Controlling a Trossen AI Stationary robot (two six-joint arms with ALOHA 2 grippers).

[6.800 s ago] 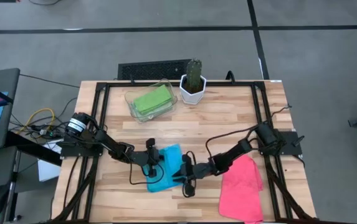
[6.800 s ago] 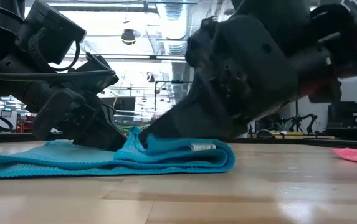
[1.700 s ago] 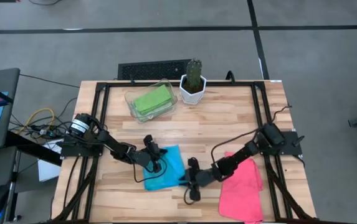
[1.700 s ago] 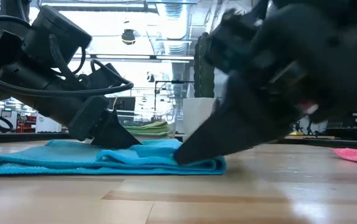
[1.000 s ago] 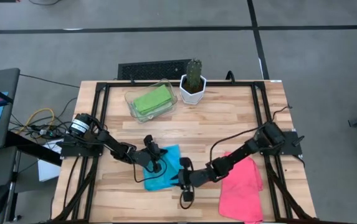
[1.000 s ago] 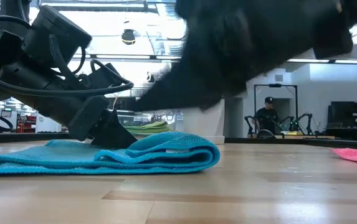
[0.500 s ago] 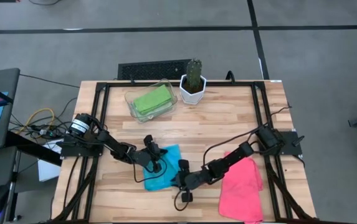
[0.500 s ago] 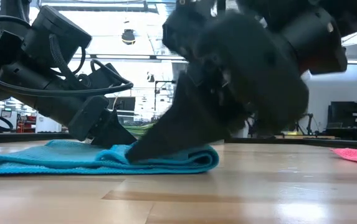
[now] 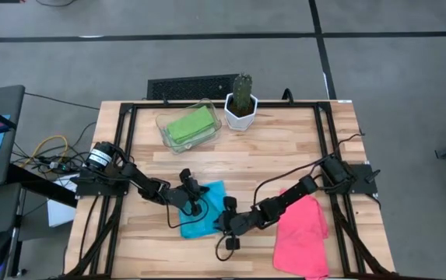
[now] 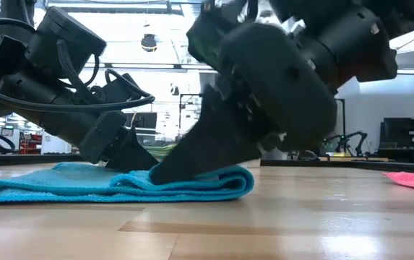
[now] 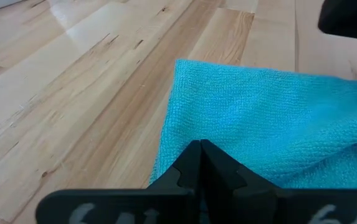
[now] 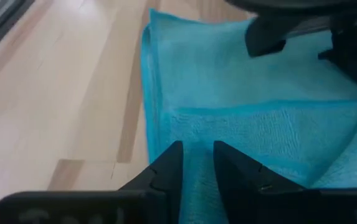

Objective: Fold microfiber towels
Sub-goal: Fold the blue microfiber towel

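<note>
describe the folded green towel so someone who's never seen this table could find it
On the wooden table, look to the far edge, beside the potted cactus. A clear plastic tray sits there, holding the green towel, the only towel in a container.

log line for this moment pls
step: folding cyan towel | left pincer: shut, pressing towel | right pincer: part open at folded edge | pink towel: waiting

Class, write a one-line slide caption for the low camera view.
Two robot grippers press on a folded blue towel on a wooden table: left gripper shut, right gripper at the fold.
</note>
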